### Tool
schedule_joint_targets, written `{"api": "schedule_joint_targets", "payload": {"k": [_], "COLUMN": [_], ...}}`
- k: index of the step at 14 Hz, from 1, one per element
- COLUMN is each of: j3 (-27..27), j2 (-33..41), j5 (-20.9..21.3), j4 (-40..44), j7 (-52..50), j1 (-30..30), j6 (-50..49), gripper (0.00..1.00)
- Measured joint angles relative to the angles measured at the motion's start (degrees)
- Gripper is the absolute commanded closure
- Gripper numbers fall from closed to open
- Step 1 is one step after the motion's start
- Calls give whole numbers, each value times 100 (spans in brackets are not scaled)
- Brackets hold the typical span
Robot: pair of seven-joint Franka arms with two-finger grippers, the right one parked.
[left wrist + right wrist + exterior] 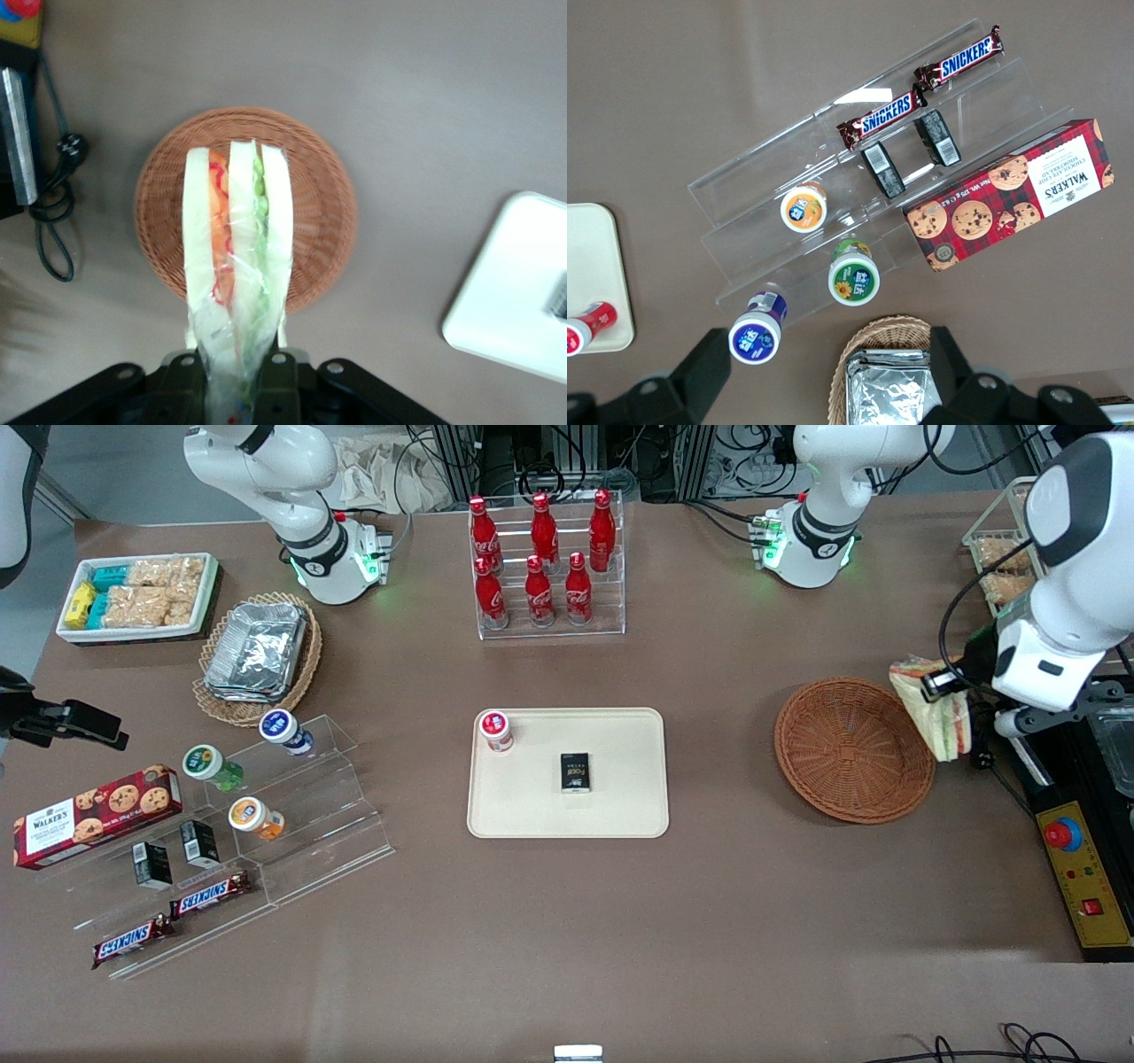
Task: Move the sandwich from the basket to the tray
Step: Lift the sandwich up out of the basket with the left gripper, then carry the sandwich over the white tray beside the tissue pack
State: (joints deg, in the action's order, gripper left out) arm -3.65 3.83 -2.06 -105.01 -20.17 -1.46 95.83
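Clearly the gripper (237, 372) pinches the sandwich (237, 257) (its lower tip hidden between the fingers), lifted above the basket (852, 749) at its rim toward the working arm's end; the tray (567, 819) lies apart.

Six cola bottles (542, 558) in rack; Snickers bars (173, 921); cookie box (96, 815).

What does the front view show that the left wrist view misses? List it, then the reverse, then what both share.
Only the front view shows the rack of red bottles, the small red-capped bottle on the tray, and the snack display. Only the left wrist view shows the sandwich's filling layers edge-on. Both show the gripper shut on the sandwich above the empty basket, with the tray toward the parked arm's end.
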Motion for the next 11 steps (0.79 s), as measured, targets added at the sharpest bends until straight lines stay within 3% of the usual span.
{"api": "schedule_joint_targets", "payload": {"k": [5,8,11], "j3": [-897,-1493,-1585], "j2": [-702,-1245,-1916], "j5": [-521,-526,-328], "j4": [796,700,491], "j7": [-205,-731,-900], "j1": [-427,-677,-1261], "j6": [105,1177,2093], "gripper": [100,100,100]}}
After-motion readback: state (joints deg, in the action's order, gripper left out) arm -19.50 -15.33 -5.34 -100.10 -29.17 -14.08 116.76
